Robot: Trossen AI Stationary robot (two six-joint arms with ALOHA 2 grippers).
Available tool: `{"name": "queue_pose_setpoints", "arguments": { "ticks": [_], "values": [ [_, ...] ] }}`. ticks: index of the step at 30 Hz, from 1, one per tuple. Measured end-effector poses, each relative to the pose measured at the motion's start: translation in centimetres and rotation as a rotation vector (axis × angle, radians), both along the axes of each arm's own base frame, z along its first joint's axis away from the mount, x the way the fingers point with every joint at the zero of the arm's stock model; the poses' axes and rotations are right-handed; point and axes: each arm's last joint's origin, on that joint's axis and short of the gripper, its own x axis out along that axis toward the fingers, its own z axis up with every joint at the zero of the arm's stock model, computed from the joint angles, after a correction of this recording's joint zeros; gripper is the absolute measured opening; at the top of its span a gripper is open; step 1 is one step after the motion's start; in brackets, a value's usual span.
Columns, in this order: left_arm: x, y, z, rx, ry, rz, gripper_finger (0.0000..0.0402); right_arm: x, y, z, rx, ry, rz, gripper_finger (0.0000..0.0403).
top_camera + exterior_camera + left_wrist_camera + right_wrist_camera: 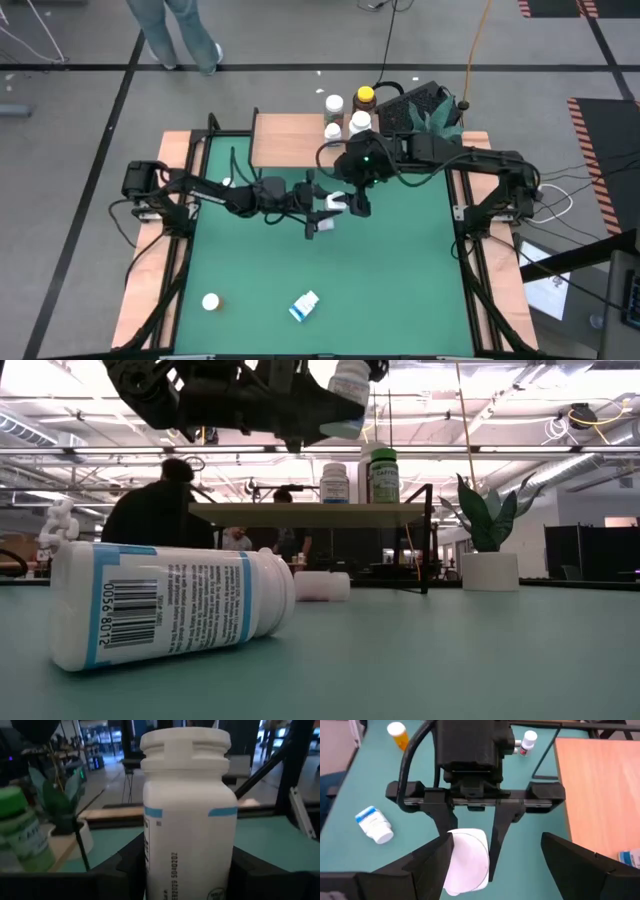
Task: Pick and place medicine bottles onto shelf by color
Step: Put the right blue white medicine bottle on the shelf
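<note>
White bottle w/ blue band (187, 815) is upright, clamped between left tool (325, 213) fingers, held in the air above green surface (400, 270) mid-area, near shelf (285, 140). Right tool (358, 203) sits just beside the bottle cap, fingers spread wide, gripping nothing. Other bottles (345, 115) stand on shelf's right end; blue-label bottle (304, 305) lies on its side at the near edge.

Both dark arms reach inward over the desk's middle, the left claw (322, 212) stretched toward three o'clock with its fingers clamped around a white bottle (336, 203), the right claw (358, 205) bent down just beside it at three o'clock, fingers spread wide apart.
</note>
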Motion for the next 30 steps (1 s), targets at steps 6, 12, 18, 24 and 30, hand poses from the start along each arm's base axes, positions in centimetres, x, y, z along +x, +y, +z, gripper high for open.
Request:
{"name": "queue_pose_setpoints", "arguments": {
  "ticks": [6,12,18,24,30],
  "values": [
    [0.0,0.6,0.2,0.01,-0.006,0.018,0.017,-0.7,0.1,0.8,-0.006,-0.044,0.021,0.0302],
    [0.0,1.3,0.6,-0.008,-0.031,0.05,0.017,-2.0,0.3,1.3,0.006,-0.019,0.031,0.0302],
    [0.0,1.4,0.7,-0.009,-0.04,0.051,0.017,-1.5,0.2,0.0,0.009,-0.015,0.023,0.0302],
    [0.0,1.3,0.6,-0.006,-0.04,0.028,0.017,-1.1,0.2,-0.7,0.003,-0.029,0.024,0.0291],
    [0.0,1.3,0.6,-0.002,-0.037,0.028,0.017,-1.1,0.1,-0.6,0.001,-0.038,0.024,0.0228]
  ]
}}
